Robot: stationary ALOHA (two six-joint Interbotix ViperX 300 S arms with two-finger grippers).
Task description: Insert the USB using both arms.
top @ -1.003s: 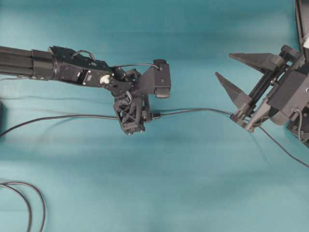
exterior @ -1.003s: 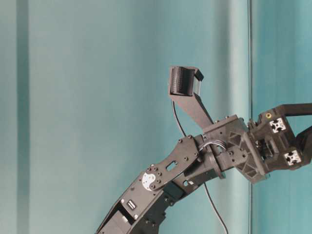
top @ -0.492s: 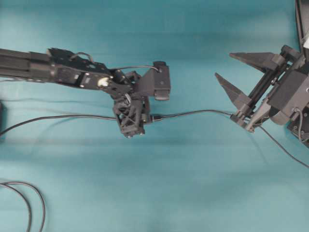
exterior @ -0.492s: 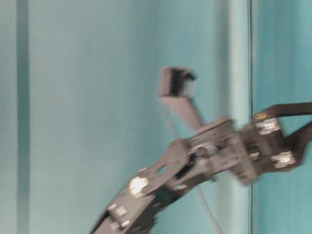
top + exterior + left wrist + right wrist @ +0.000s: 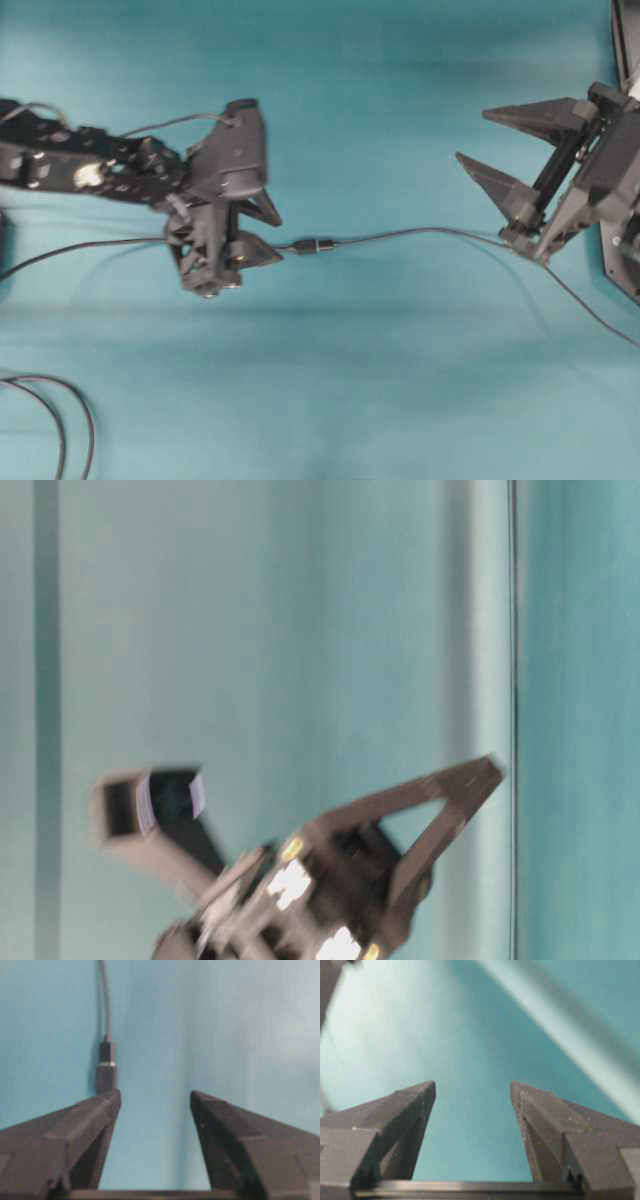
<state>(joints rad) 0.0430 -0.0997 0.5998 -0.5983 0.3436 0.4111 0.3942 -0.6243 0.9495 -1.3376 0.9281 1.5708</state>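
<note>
**Across the teal worktop: USB joined, both hands spread and empty**

On the left half of the overhead view, the left hand [image 5: 262, 232] lies tipped on its side with its two fingers parted and nothing between them. Its fingertips point right, toward the USB [image 5: 328, 244], which lies just beyond them near the middle of the frame, mated end to end with the socket end [image 5: 305, 246] of the other cable. The left cable [image 5: 90, 247] runs off to the left edge under the hand; the right cable [image 5: 420, 233] arcs toward the right hand [image 5: 477, 137] at the right of the frame. That hand is spread wide and grips nothing; the cable passes under its lower finger and on toward the lower right. A loop of dark cord [image 5: 60, 410] lies in the lower left corner on the worktop [image 5: 350, 380].

At table level, the picture is badly blurred. One arm's hand shows low in the middle, one finger [image 5: 440, 805] slanting to the upper right; its wrist camera [image 5: 150, 805] sits at the lower left.

From the left wrist, the two fingers [image 5: 75, 1130] stand well apart. The joined connector lies upright in the upper left, the USB [image 5: 107, 1051] above, the socket end [image 5: 106, 1079] just past the tip of the left-of-frame finger. Whether they touch cannot be told.

From the right wrist, the fingers [image 5: 550, 1125] stand equally wide over bare teal.
</note>
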